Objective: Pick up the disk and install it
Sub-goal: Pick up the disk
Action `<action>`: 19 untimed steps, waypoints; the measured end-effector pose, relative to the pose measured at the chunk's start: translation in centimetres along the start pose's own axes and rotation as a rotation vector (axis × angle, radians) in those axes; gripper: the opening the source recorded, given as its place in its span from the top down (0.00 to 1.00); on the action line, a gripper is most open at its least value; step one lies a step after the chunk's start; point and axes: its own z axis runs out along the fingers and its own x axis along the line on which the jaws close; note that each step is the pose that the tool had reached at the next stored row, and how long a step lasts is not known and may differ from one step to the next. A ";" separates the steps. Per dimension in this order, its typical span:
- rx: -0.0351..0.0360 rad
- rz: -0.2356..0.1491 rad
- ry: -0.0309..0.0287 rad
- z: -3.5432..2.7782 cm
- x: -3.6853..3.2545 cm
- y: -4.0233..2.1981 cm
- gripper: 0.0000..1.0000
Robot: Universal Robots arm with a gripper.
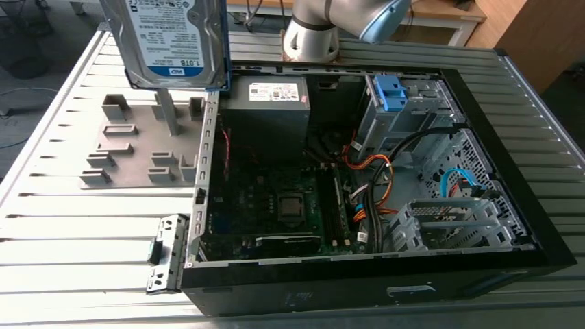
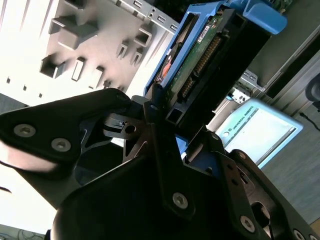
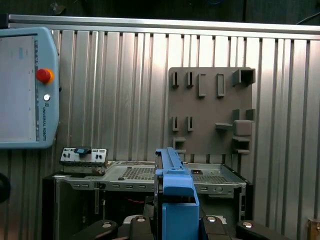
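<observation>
The disk (image 1: pixel 171 42), silver with a white-and-blue label and blue rails, hangs upright in the air at the exterior view's upper left. It is above the grey fixture plate (image 1: pixel 128 154) and just outside the open computer case (image 1: pixel 366 171). In both wrist views my gripper (image 2: pixel 182 125) (image 3: pixel 175 225) is shut on the disk's end. The second wrist view shows the disk (image 2: pixel 200 60) with its circuit board and connectors facing the camera. The first wrist view shows the disk (image 3: pixel 172 195) edge-on, blue rail toward the camera.
Inside the case sit a grey power supply (image 1: pixel 270 103), a blue bracket (image 1: pixel 391 92) in the drive cage, the motherboard and loose cables. The arm's base (image 1: pixel 316 34) stands behind the case. A teach pendant (image 3: pixel 25 85) lies on the ribbed metal table (image 1: pixel 82 226).
</observation>
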 end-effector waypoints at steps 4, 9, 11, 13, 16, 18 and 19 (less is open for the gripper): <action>-0.0001 0.000 0.0001 0.01 0.02 -0.66 0.64; 0.0000 0.000 0.0000 0.04 0.05 -1.47 0.64; -0.0001 0.000 0.0001 0.04 0.06 -1.79 0.64; 0.0000 0.000 0.0000 0.06 0.07 -2.11 0.64; -0.0001 0.000 0.0000 0.07 0.09 -2.58 0.64; -0.0001 0.000 0.0000 0.07 0.10 -2.92 0.64; -0.0002 0.000 0.0001 0.07 0.10 -3.07 0.64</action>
